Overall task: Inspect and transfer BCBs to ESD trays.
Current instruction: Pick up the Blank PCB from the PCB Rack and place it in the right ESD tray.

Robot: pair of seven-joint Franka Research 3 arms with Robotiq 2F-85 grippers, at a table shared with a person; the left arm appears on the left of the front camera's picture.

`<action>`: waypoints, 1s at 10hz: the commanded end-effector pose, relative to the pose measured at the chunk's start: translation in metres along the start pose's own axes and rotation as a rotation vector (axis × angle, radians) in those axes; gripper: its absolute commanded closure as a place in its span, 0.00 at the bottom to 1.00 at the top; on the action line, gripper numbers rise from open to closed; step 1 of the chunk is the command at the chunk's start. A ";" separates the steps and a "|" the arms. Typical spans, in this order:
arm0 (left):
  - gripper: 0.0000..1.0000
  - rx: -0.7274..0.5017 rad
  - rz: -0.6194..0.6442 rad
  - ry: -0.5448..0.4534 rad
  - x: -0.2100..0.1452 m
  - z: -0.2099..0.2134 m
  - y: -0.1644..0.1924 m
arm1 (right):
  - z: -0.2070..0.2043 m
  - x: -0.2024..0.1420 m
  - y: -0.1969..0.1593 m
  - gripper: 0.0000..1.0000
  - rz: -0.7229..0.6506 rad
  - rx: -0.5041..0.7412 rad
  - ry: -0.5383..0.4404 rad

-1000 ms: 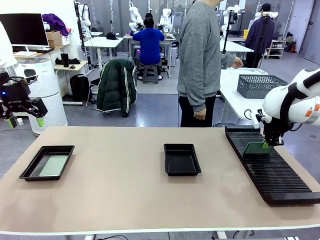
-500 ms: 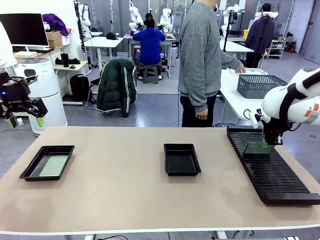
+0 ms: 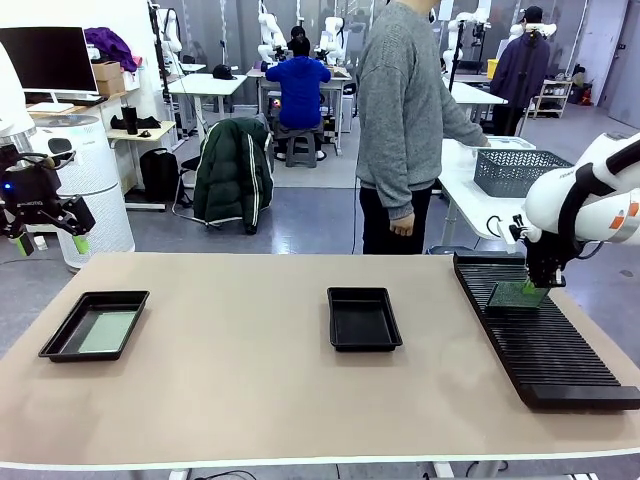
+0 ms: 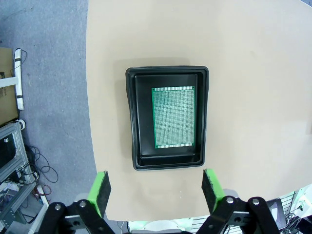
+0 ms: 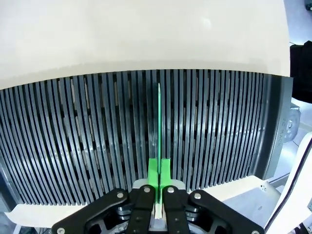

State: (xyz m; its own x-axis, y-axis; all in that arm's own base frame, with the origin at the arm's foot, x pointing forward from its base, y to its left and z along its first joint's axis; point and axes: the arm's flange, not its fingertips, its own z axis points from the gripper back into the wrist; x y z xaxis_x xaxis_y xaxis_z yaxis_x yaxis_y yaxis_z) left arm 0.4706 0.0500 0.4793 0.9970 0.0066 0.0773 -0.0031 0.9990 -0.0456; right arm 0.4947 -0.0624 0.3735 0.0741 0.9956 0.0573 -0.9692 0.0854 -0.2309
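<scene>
- One BCB (image 5: 159,122) stands on edge, in line with the slots of the long black rack (image 5: 73,146). Its near end is pinched between the green pads of the right gripper (image 5: 159,168), whose jaws are clamped tight on it.
- A second BCB (image 4: 173,117) lies flat in the left ESD tray (image 4: 131,122), straight below the left gripper (image 4: 156,187), which hangs above it with jaws spread wide, gripping nothing.
- The other ESD tray (image 3: 335,320) sits mid-table, well apart from both grippers.
</scene>
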 end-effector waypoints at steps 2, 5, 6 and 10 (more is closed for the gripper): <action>0.00 0.001 0.000 -0.007 0.000 -0.002 0.000 | 0.040 0.004 -0.008 1.00 -0.026 0.026 0.012; 0.00 0.001 0.000 -0.007 0.000 -0.002 0.000 | 0.104 0.018 -0.014 1.00 -0.058 0.040 0.027; 0.00 0.001 0.000 -0.007 0.000 -0.002 0.000 | 0.128 0.022 -0.015 1.00 -0.071 0.060 0.015; 0.00 0.001 0.000 -0.007 0.000 -0.002 0.000 | 0.226 0.035 -0.022 1.00 -0.138 0.114 -0.036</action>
State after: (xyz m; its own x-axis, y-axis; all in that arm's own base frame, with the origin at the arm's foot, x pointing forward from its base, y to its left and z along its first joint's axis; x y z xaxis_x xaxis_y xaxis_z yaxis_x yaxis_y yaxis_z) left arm 0.4706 0.0499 0.4791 0.9970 0.0066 0.0770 -0.0031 0.9990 -0.0456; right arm 0.4599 -0.0441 0.5852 0.1714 0.9810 0.0907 -0.9742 0.1824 -0.1328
